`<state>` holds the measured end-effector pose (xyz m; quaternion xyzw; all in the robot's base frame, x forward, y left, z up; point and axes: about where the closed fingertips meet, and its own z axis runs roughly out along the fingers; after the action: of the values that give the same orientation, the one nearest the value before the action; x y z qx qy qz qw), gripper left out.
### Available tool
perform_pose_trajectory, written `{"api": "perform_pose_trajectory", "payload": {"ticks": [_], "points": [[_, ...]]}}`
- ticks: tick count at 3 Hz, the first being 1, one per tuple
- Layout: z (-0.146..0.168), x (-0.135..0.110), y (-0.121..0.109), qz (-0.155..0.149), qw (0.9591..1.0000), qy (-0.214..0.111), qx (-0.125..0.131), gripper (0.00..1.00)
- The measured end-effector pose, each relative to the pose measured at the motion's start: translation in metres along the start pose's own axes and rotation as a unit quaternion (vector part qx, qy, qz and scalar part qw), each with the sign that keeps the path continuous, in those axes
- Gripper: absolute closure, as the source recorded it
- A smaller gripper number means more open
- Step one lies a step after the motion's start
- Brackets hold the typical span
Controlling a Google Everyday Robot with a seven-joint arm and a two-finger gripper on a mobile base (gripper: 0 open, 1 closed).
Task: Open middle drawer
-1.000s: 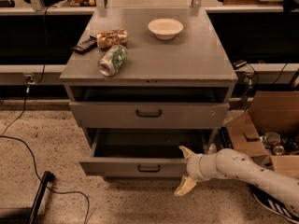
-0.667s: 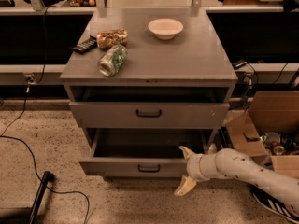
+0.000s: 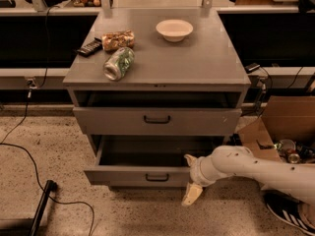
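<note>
Change: the arm has shifted and the gripper has turned a little since the earlier frames; both drawers are found in the same places.
Middle drawer look: the middle drawer (image 3: 133,175) is shown as grey metal, with a small black loop handle (image 3: 157,177) centred on its front and a plain dark-grey inside laid open.
Middle drawer place: lower centre of the frame, pulled out further than the upper drawer (image 3: 113,121) above it.
Count: two drawer fronts and two loop handles are seen; on the cabinet top (image 3: 197,63) are one white bowl (image 3: 174,29), one can (image 3: 118,63) lying on its side, one snack bag (image 3: 118,40) and one black device (image 3: 89,47).
Gripper place: at the right end of the middle drawer's front, lower centre-right of the frame.
Gripper state: the fingers are spread wide, one above the front's top edge and one below its bottom edge; contact cannot be told.
</note>
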<state>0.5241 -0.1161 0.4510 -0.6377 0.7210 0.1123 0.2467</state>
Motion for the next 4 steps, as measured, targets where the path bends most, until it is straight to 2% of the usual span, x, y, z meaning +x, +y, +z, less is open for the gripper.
{"api": "perform_pose_trajectory", "payload": {"ticks": [1,2,3,4], "points": [[0.004,-0.001,0.002,0.002,0.9993,0.026,-0.027,0.00],[0.007,0.000,0.003,0.001,0.9982,0.038,-0.047,0.02],[0.012,-0.002,0.002,-0.005,0.9972,0.045,-0.059,0.17],[0.017,-0.006,0.001,-0.014,0.9960,0.052,-0.071,0.37]]}}
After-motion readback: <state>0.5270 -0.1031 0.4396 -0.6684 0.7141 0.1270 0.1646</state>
